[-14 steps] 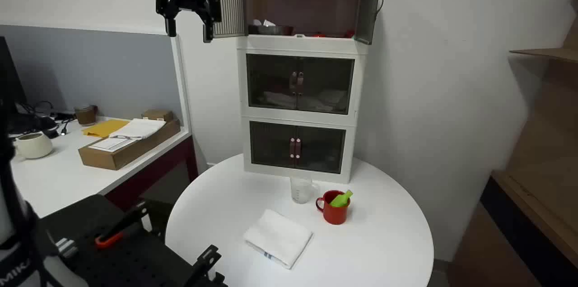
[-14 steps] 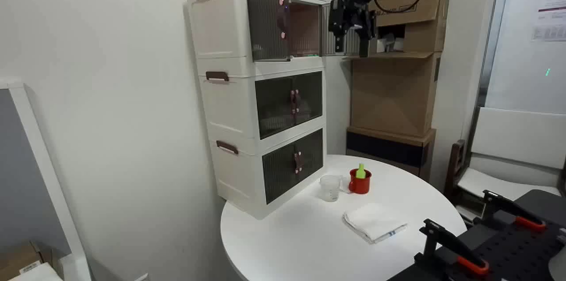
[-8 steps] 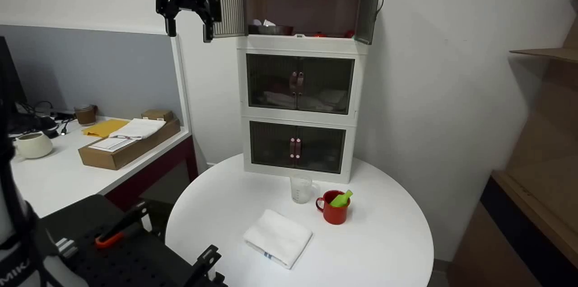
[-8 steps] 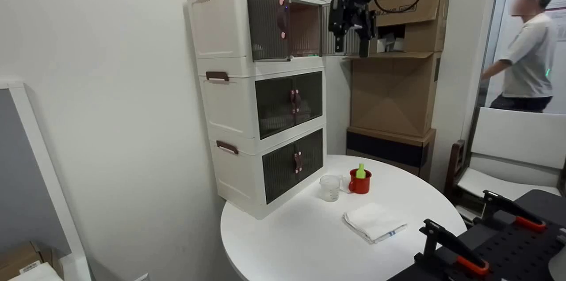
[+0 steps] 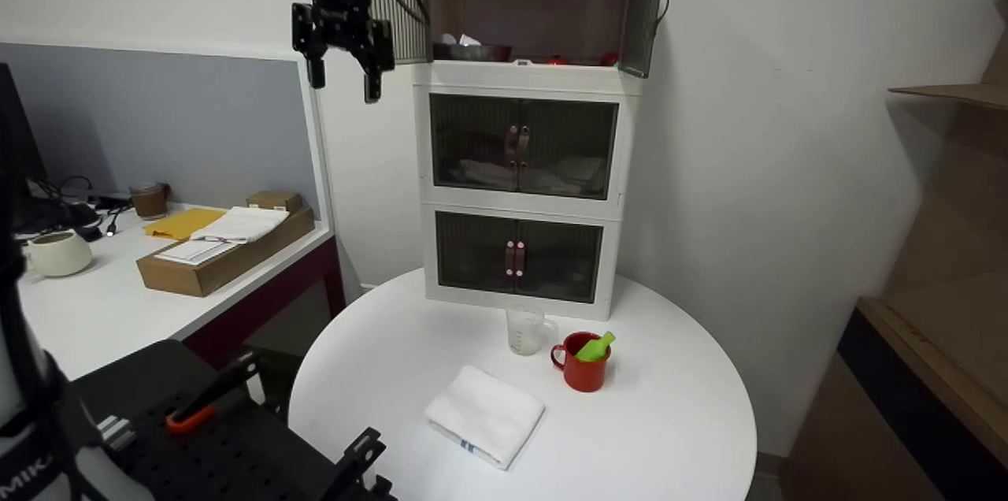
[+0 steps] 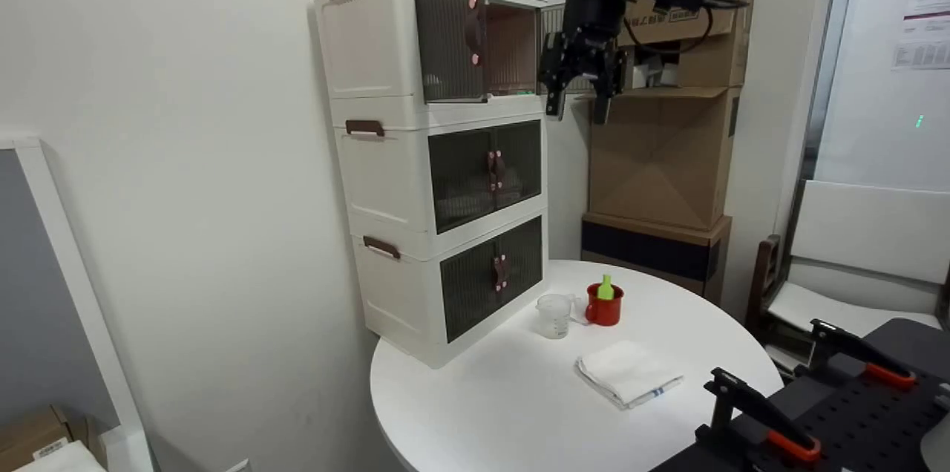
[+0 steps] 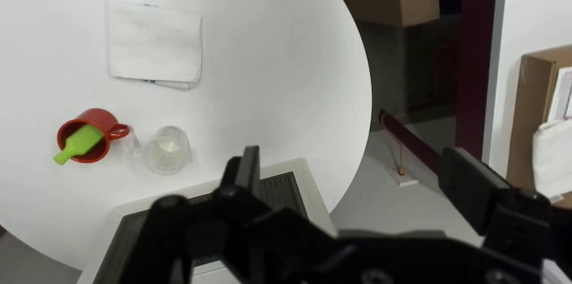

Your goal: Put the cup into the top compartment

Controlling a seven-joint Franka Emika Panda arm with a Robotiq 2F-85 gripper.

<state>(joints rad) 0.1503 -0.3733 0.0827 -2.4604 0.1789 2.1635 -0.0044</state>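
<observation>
The red cup (image 5: 584, 376) stands upright on the round white table with a green utensil (image 5: 596, 347) sticking out of it. It also shows in an exterior view (image 6: 605, 312) and at the left of the wrist view (image 7: 102, 119). The top compartment (image 5: 543, 5) of the white cabinet has both doors swung open; its brown inside also shows in an exterior view (image 6: 512, 49). My gripper (image 5: 344, 83) is open and empty, fingers pointing down, high above the table near an open door. Its spread fingers (image 7: 353, 163) frame only table edge and floor.
A whitish translucent cup (image 5: 524, 332) stands beside the red cup's handle. A folded white towel (image 5: 486, 416) lies in front. The compartment holds a grey bowl (image 5: 471, 53) and red items (image 5: 557, 61). The right-hand door (image 5: 644, 5) juts out. Cardboard boxes (image 6: 660, 160) stand beside the table.
My gripper has moved down and tilted slightly, shifting a little right in an exterior view. It stays open. A person seen passing in the background is gone. Cup and doors are unchanged.
</observation>
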